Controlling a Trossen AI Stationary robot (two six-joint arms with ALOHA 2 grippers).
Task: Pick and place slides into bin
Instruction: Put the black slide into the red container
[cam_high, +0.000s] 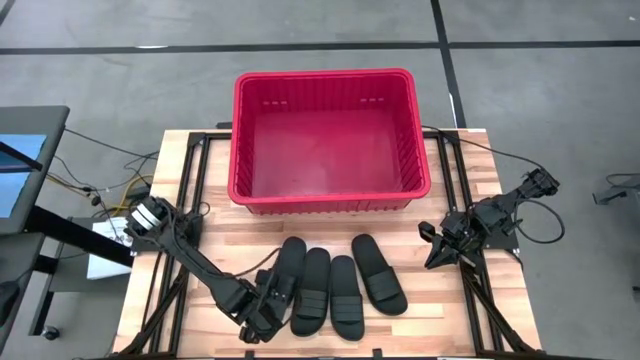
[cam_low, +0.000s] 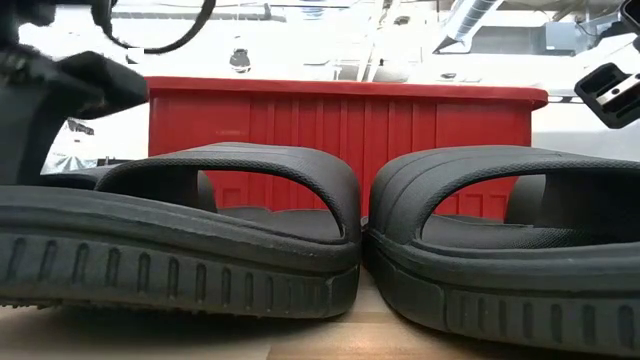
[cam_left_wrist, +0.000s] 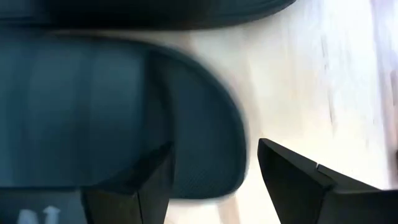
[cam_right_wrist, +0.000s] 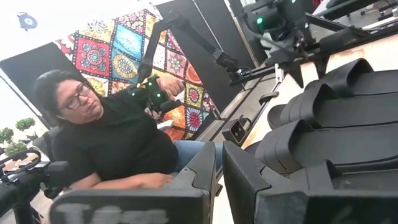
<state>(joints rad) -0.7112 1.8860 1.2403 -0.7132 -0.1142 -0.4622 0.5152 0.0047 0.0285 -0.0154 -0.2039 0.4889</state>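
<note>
Four black slides lie side by side on the wooden table near its front edge, soles down: the leftmost slide (cam_high: 288, 268), two middle ones (cam_high: 313, 292) (cam_high: 345, 298) and the right one (cam_high: 379, 274). The red bin (cam_high: 325, 77) stands behind them; it also shows in the low view (cam_low: 340, 130) behind two of the slides (cam_low: 180, 240). My left gripper (cam_high: 268, 312) is open at the near end of the leftmost slide (cam_left_wrist: 93, 112). My right gripper (cam_high: 432, 258) is shut and empty at the table's right side. My left gripper (cam_left_wrist: 214, 149) points down at the leftmost slide's rounded end (cam_left_wrist: 211, 143). One finger (cam_left_wrist: 143, 180) stands over the footbed and the other (cam_left_wrist: 292, 180) over the table outside the sole's edge. I cannot tell whether either finger touches the slide.
Black frame rails run along the table's left (cam_high: 190, 200) and right (cam_high: 450, 180) sides. A person (cam_right_wrist: 106, 137) sits beyond the table in the right wrist view. Bare wood (cam_high: 440, 310) lies to the right of the slides.
</note>
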